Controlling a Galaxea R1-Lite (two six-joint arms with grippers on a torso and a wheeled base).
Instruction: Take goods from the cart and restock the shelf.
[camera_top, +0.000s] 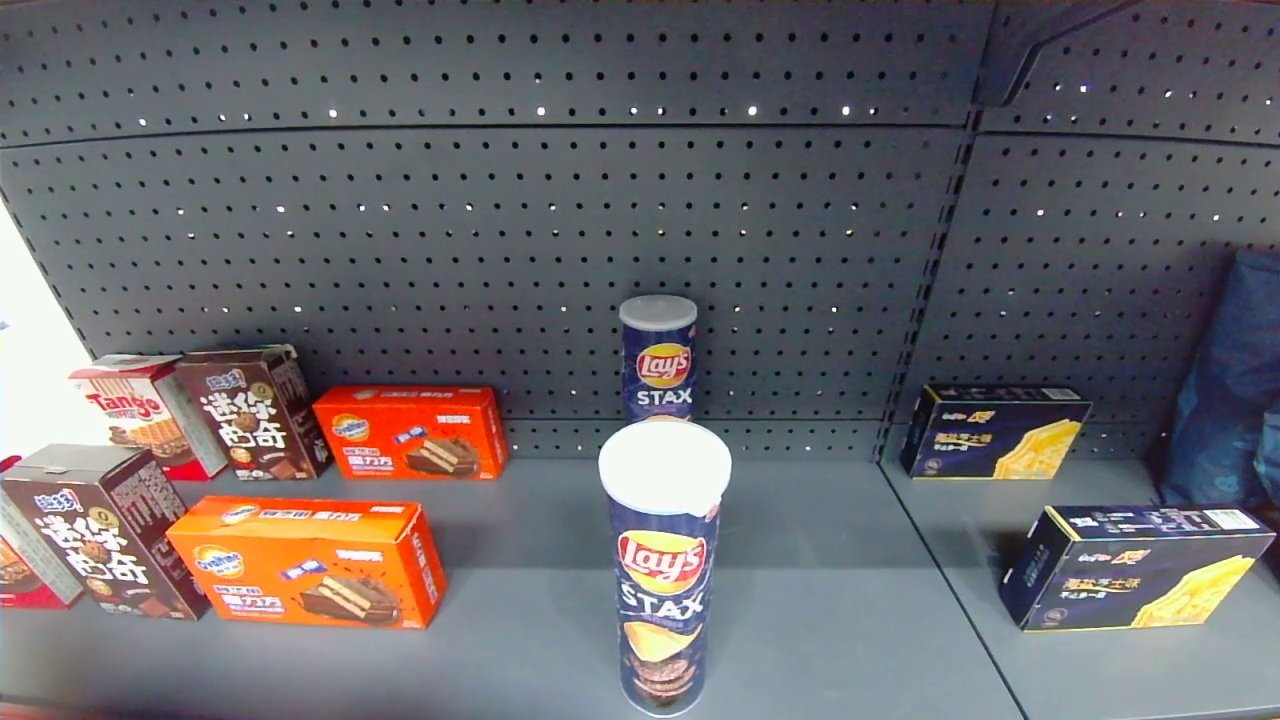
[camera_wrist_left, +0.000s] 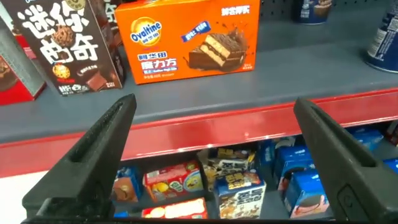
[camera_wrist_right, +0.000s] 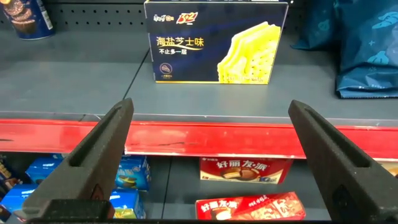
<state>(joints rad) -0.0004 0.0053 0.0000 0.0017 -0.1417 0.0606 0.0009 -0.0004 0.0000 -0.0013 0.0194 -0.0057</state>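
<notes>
Head view: tall dark-blue crisp tube (camera_top: 662, 570) upright on grey metal shelf (camera_top: 830, 600). Wrist views: left gripper (camera_wrist_left: 214, 106), right gripper (camera_wrist_right: 211, 107) spread, empty; lower-tier snack boxes (camera_wrist_right: 245, 171)

Rear can (camera_top: 657, 357) bhd front can (camera_top: 663, 570), ctr shelf (camera_top: 820, 600).

Light on the shelf (camera_top: 830, 600) was even and diffuse, moderately dim. Boxes cast only faint, soft shadows. Pinpricks of brighter light showed through holes in the pegboard back panel (camera_top: 500, 250). A blown-out white patch sat at the head view's left edge. The front can's pale lid (camera_top: 664, 468) was near clipping. Panel seams bowed in the head view, wide-angle distortion. The red edge strip (camera_wrist_left: 249, 127) carried a glossy streak. Goods below (camera_wrist_left: 239, 186) lay dimmer.
</notes>
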